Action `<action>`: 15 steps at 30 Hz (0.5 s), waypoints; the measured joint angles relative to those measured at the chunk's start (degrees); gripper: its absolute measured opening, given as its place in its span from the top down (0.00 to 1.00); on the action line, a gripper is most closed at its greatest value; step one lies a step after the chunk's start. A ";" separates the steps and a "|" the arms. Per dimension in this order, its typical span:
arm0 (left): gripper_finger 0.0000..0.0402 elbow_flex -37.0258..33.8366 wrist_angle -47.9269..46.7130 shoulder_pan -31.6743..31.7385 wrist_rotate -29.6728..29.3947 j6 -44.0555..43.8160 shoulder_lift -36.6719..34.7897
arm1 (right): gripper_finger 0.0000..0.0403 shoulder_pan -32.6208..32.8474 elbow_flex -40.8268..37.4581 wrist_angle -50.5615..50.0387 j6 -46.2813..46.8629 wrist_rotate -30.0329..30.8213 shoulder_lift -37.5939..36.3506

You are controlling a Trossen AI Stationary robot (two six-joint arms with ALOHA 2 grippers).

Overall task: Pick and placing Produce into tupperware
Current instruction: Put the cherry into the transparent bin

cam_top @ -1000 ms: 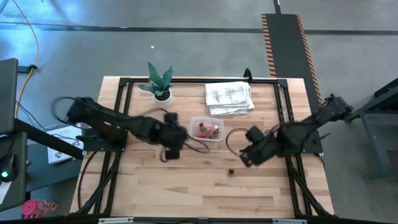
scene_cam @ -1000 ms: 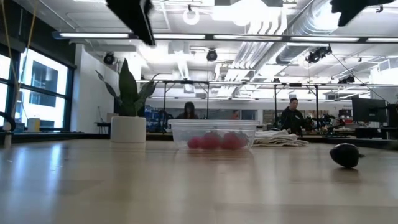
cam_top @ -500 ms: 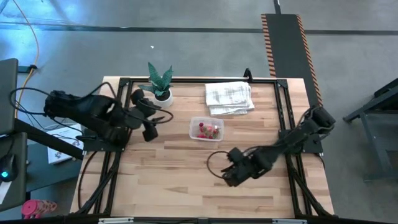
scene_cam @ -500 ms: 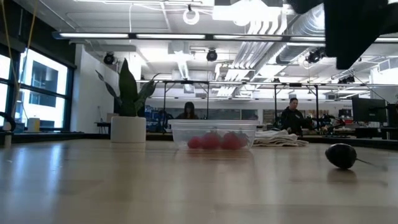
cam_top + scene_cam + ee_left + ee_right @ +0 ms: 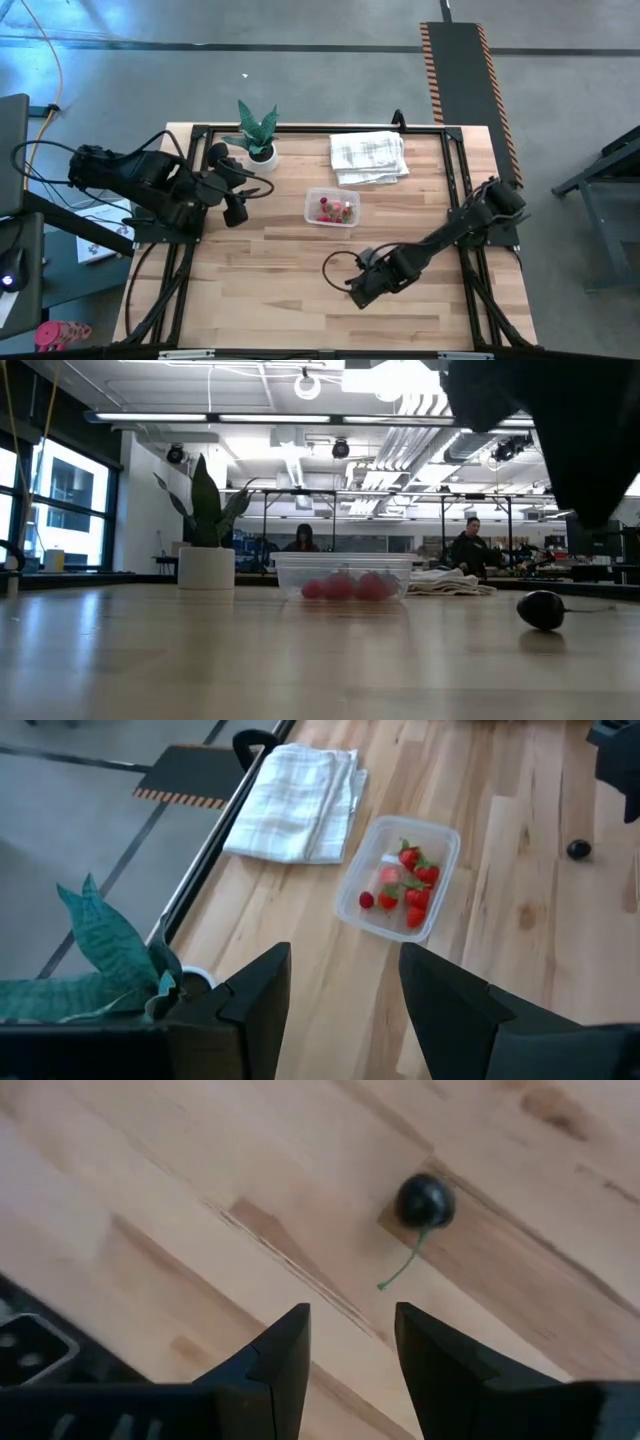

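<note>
Now the right gripper point(image 5: 350, 1370), fingers apart and empty, hovers near a loose dark cherry point(image 5: 425, 1201); the tupperware point(image 5: 331, 208) sits at its eleven o'clock. Next, lower and pinch. The left gripper point(image 5: 345, 1000) waits open near the plant point(image 5: 258, 131).

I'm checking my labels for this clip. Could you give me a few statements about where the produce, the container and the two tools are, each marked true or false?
1. Red berries lie inside the clear container. True.
2. A dark cherry with a green stem lies on the bare table, outside the container. True.
3. The right tool is shut on the cherry. False: its jaws are open and the cherry lies ahead of them, untouched.
4. The left tool hovers directly over the container. False: it is back near the potted plant, open and empty.
5. The folded towel covers the container. False: it lies beside it, towards the table's far edge.
</note>
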 joint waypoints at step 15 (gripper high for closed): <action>0.55 0.00 0.02 0.00 0.20 0.86 0.00 | 0.65 -1.40 0.00 -0.52 -0.83 -1.55 6.98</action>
